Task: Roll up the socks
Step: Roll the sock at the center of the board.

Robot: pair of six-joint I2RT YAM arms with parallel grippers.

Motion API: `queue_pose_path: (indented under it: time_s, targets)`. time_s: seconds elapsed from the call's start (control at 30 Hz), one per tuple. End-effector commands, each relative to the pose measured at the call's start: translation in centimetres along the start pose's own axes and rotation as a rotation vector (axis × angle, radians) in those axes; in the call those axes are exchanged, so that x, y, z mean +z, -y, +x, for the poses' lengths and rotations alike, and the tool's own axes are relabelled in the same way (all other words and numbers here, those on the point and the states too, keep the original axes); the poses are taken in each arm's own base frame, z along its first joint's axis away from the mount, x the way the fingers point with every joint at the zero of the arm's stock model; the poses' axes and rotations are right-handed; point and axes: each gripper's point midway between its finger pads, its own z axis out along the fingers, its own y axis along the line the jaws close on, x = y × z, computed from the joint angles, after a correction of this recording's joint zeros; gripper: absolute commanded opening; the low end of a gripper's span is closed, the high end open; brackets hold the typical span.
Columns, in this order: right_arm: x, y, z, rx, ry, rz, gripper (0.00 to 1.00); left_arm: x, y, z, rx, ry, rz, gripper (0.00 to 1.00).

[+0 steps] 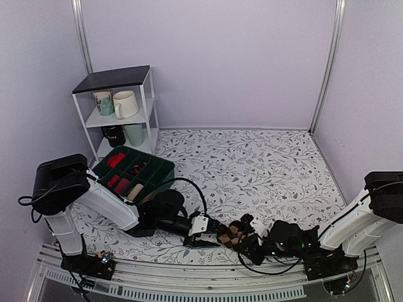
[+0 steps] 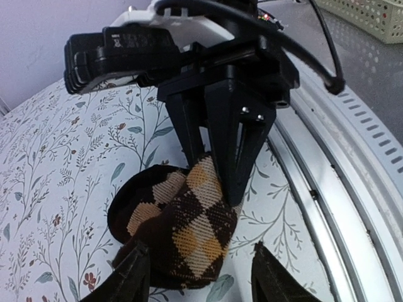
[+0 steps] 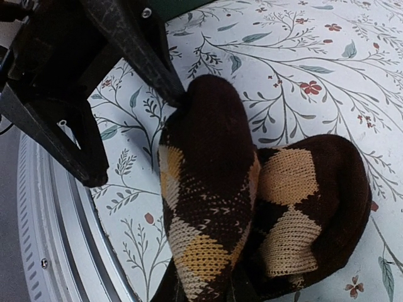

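The socks form a dark brown roll with tan and orange diamonds, lying on the flowered table near its front edge. In the left wrist view the socks sit between the fingers of my left gripper. Those fingers stand open: one rests against the roll's side and the other is apart from it. My right gripper comes in from the opposite side, pinched on the roll's upper fold. In the right wrist view the socks cover my right gripper, and the left gripper stands spread beyond them.
A green divided tray with rolled socks stands at the left. Behind it is a white shelf with mugs. A metal rail runs along the near edge, close to the socks. A beige basket lies past the rail.
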Motion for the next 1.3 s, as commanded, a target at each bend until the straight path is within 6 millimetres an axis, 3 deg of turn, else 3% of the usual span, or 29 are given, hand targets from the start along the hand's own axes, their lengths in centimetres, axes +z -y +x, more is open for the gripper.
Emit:
queue_pose_path:
  time_s: [0.0,0.23,0.53,0.6,0.73,0.87,0.97,1.0,1.13,1.27]
  targets:
    - [-0.6,2.6,6.1,-0.009,-0.233,0.072,0.01,1.6,-0.3,0.1,0.023,-0.013,0.004,0.55]
    - [-0.6,2.5,6.2,-0.007,-0.235,0.068,0.01,3.0,0.1,2.4,-0.011,-0.093,0.043,0.55]
    - [-0.7,2.8,6.1,0.008,-0.234,0.074,0.01,3.4,3.5,4.6,-0.07,-0.215,0.159,0.51]
    - [-0.7,2.8,6.0,0.01,-0.231,0.073,0.01,3.7,4.6,6.8,-0.105,-0.286,0.182,0.5]
    - [-0.8,2.8,5.8,0.013,-0.227,0.063,0.01,3.7,5.5,9.0,-0.173,-0.392,0.194,0.45]
    - [-0.8,2.7,5.5,0.019,-0.223,0.053,0.01,3.3,6.7,10.7,-0.225,-0.47,0.218,0.32]
    - [-0.8,2.8,5.5,0.019,-0.222,0.056,0.01,3.1,7.4,11.4,-0.264,-0.505,0.244,0.02]
    - [-0.8,2.9,5.4,0.022,-0.219,0.062,0.02,3.0,7.6,11.5,-0.28,-0.513,0.253,0.0]
    - [-0.8,3.3,4.1,0.016,-0.188,0.095,0.2,2.7,8.5,11.7,-0.354,-0.555,0.291,0.0]
    - [-1.5,3.6,0.8,-0.03,-0.088,0.143,0.38,2.1,9.5,12.7,-0.472,-0.633,0.314,0.0]
